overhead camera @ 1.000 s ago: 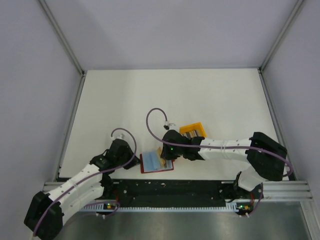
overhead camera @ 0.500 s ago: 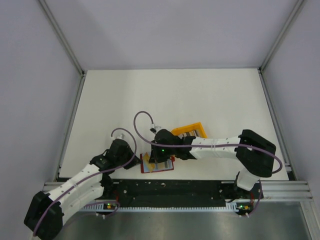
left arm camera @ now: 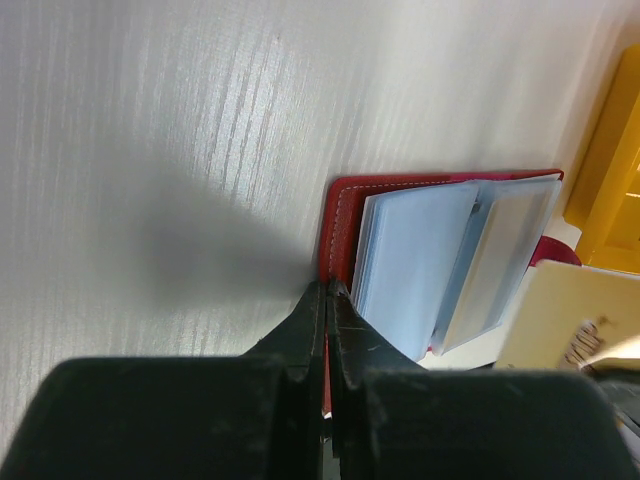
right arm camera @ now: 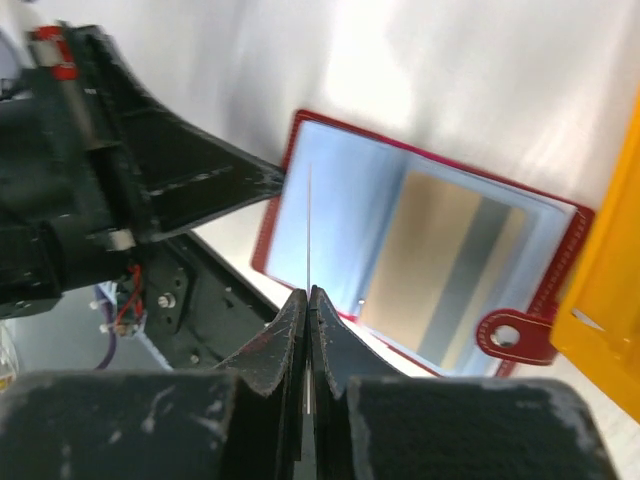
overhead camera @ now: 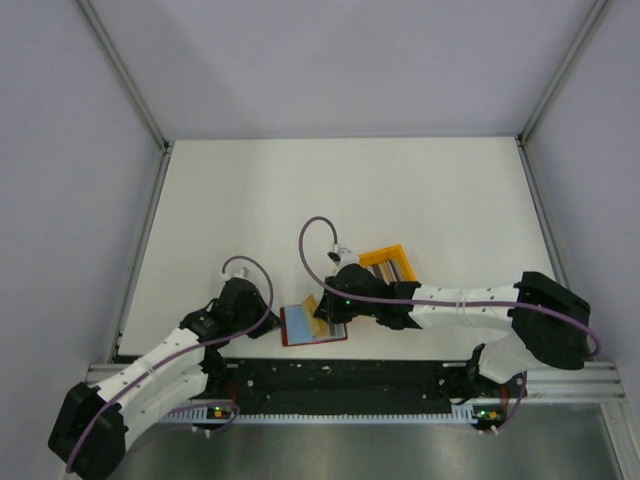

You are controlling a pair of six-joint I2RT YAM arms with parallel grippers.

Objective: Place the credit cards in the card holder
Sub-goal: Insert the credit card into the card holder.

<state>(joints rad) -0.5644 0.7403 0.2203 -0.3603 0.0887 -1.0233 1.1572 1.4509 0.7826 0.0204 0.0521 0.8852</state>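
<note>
Pinching thin flat card (left arm camera: pixel 550 310), right fingers (right arm camera: pixel 285 340), left fingers (left arm camera: pixel 300 330) clamped on stitched red holder (left arm camera: pixel 340 230)

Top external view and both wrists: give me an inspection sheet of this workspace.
Surface: white table, no marks seen.
Job's things: card holder lies open; sleeved card in one pocket.
Clutter: yellow bin beside the holder.
Grippers: left gripper shut on the holder's red edge; right gripper shut on a credit card, edge-on above the holder.
Cables: cable loop at left wrist, another at right.
Surroundings: grey walls, metal frame.
</note>
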